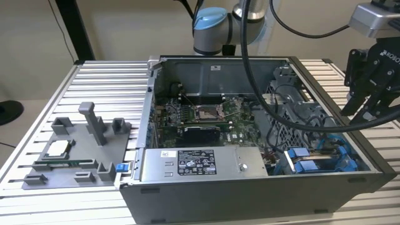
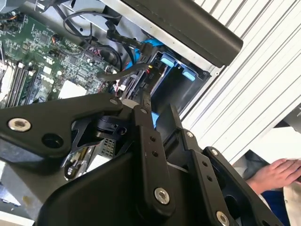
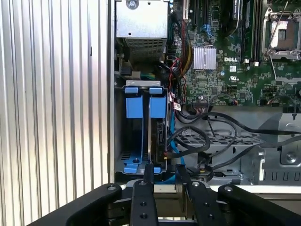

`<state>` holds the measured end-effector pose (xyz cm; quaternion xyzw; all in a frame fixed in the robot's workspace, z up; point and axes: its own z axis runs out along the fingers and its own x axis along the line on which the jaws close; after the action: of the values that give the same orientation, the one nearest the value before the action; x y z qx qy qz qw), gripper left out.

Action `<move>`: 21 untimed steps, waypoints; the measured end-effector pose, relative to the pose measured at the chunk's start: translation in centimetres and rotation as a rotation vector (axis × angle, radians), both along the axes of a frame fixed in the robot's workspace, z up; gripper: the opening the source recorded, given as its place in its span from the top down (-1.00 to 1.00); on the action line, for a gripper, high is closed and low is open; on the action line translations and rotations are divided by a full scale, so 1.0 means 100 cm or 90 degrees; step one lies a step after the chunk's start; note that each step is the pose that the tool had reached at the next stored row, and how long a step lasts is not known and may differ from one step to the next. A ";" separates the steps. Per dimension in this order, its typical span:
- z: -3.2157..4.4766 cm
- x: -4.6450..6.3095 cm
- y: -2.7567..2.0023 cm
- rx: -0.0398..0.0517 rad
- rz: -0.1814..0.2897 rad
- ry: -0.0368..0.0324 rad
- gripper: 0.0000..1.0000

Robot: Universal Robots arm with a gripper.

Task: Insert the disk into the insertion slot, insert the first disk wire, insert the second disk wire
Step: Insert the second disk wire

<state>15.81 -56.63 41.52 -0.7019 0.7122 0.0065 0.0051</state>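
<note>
At the near corner of the computer case (image 1: pixel 250 197), on the exterior view's right, the disk (image 3: pixel 158 134) is standing on edge inside the insertion slot (image 3: pixel 157 106), beside a second blue-tabbed bay (image 3: pixel 134 107). Black cables (image 3: pixel 207 141) are looping just beside it. The gripper (image 3: pixel 164 172) is hovering above the slot, its fingers (image 3: pixel 148 173) parted narrowly and gripping nothing.

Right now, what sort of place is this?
Probably a robotics lab workbench for computer assembly: an open computer case sits on a ribbed metal table, a grey parts fixture lies beside it, and the arm's hand hangs over the case.
</note>
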 end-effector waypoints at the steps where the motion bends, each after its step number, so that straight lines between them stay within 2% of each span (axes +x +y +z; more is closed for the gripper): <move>1: 0.0004 0.000 0.0000 -0.0001 0.000 0.0000 -1.00; 3: 0.0023 0.000 0.0004 -0.0002 0.000 0.0000 -1.00; 6: 0.0006 0.002 0.0006 0.0008 0.000 -0.0002 -1.00; 15: -0.0154 0.021 0.0010 0.0008 0.000 -0.0006 -1.00; 18: -0.0188 0.023 0.0012 0.0064 -0.001 -0.0017 -1.00; 21: -0.0244 0.027 0.0017 0.0063 -0.001 -0.0006 -1.00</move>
<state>18.50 -56.46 39.09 -0.7011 0.7129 0.0097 0.0090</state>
